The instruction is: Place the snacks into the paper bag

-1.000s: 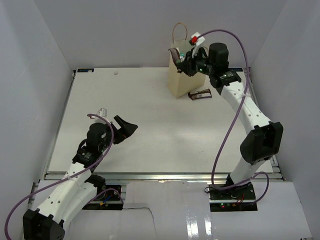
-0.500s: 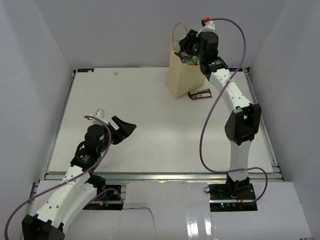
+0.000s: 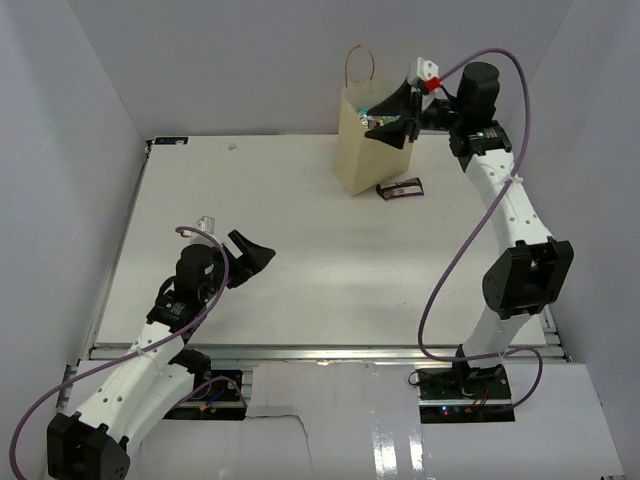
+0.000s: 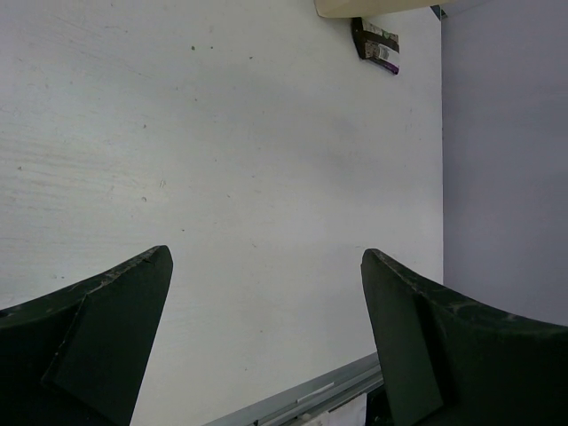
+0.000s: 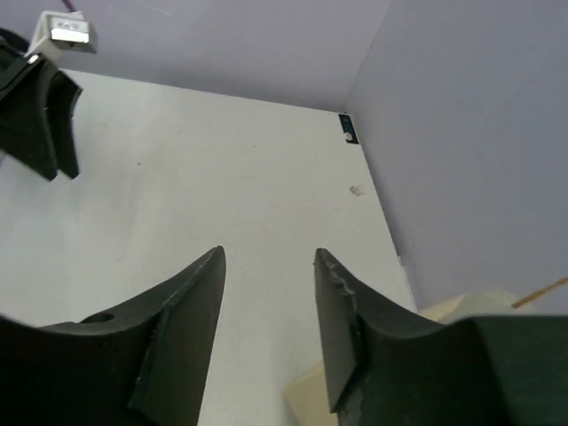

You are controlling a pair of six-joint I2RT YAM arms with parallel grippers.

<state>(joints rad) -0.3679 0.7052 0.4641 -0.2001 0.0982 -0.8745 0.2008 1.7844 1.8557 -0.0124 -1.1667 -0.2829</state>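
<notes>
1. While the right arm has moved, the left gripper [image 3: 250, 256] sits as before over the table's [image 3: 300, 300] near left, jaws wide and empty.
2. The paper bag [image 3: 360, 150] stands upright at the far edge, unshifted.
3. A dark brown bar [image 3: 401, 189] lies just beside the bag's right base.
4. The right gripper [image 3: 392, 118], earlier closed in the bag's mouth, is now at its right rim, jaws parted and empty.

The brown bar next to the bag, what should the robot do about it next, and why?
Probably bring the right fingers down toward the brown bar. They stand open and empty near the top of the paper bag, and that bar lies outside, right beside the bag, not yet packed.
</notes>
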